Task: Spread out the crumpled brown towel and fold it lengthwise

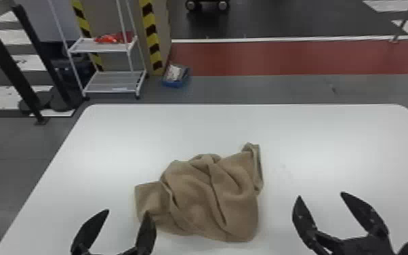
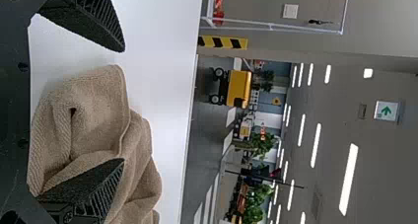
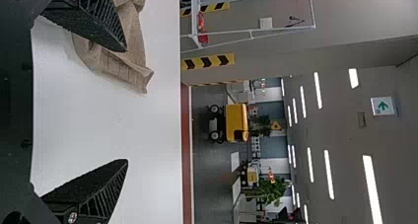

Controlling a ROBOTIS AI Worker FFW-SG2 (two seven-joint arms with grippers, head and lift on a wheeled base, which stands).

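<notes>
At the left of my head view, my left gripper (image 1: 120, 220) stands spread with nothing between its fingers, near the towel's left end. The crumpled brown towel (image 1: 210, 196) lies bunched mid-table on the white table (image 1: 315, 135). Right of it, I have my right gripper (image 1: 325, 200) wide apart, empty too.

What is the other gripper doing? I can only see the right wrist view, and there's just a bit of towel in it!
Observer: In the head view, the left gripper is open by the towel's near left edge.
Operator: Is my gripper touching the towel?
Observer: No, the head view shows white table between the right gripper and the towel.
Operator: Is the middle flat?
Observer: No, it's crumpled into folds.
</notes>
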